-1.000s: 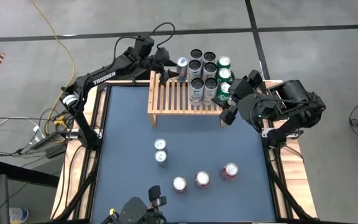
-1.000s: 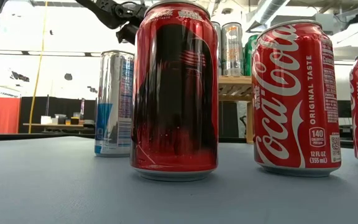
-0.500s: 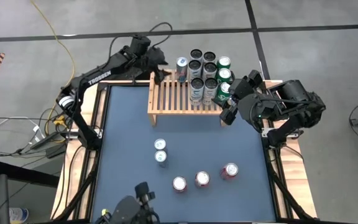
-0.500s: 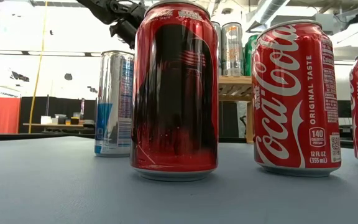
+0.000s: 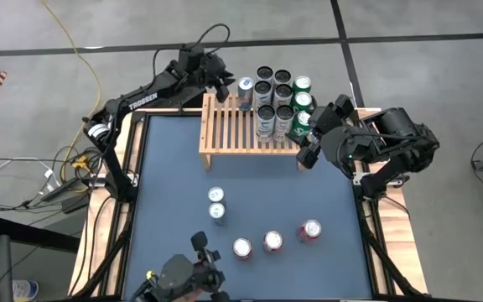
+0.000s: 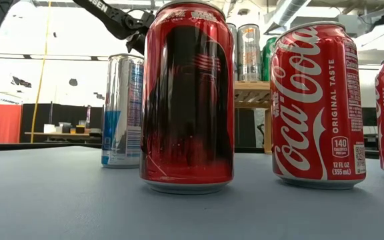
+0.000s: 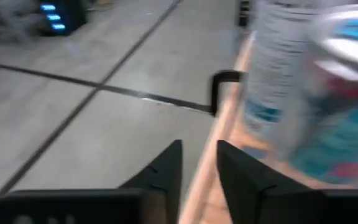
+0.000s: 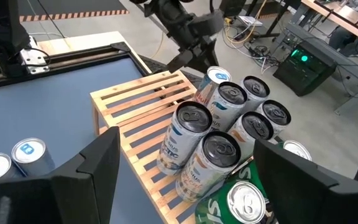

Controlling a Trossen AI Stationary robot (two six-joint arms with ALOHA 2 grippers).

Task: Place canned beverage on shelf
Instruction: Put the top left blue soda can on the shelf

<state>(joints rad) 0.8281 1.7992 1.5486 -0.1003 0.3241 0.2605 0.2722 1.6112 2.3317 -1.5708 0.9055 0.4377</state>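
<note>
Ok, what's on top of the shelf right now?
On the shelf, cans cluster at its right end: a blue-and-silver can, about six dark-topped cans and three green cans. The left slats are bare. Lower can bodies are hidden from above.
</note>
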